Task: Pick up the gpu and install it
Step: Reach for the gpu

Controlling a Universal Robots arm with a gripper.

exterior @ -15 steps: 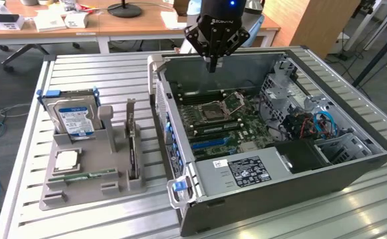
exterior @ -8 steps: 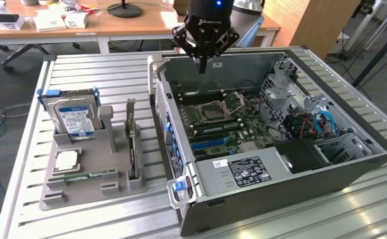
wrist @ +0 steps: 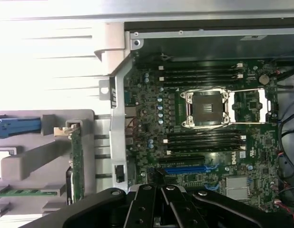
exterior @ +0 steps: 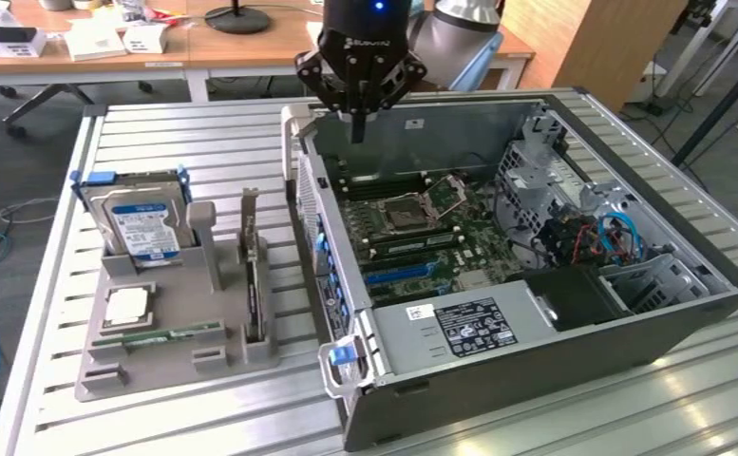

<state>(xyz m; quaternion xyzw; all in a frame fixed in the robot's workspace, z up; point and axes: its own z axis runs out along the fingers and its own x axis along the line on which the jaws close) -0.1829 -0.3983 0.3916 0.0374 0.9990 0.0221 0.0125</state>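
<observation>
**Closed gripper (exterior: 358,128) hovering over open PC case (exterior: 534,389), gpu (exterior: 252,275) sitting in tray (exterior: 153,366)**

Slatted metal table (exterior: 153,133) is carrying everything. PC case is lying on its side, lid off, taking up the exterior view's right half, w/ motherboard (exterior: 432,237) facing up and power supply (exterior: 470,323) sitting at the near end.

Arm (exterior: 366,19) is hanging straight down from above, wrist vertical, over the case's far corner on the exterior view's left. The gripper is pointing down w/ fingers pressed together, gripping nothing. Its tips are hanging above the board's far end, not touching it.

Grey tray is sitting on the exterior view's left, just beside the case. Hard drive (exterior: 143,226) is standing upright at the tray's far end.

The gpu is standing on its long edge in the tray slot nearest the case, well apart from the gripper. The case's side wall is standing between the card and the motherboard. In the wrist view the gpu (wrist: 76,161) is showing edge-on just beside that wall, w/ CPU socket (wrist: 207,108) and blue slot (wrist: 185,169) on the board beyond.

CPU chip (exterior: 128,306) is lying flat and memory stick (exterior: 160,334) is standing on its long edge in the tray's near part.
</observation>
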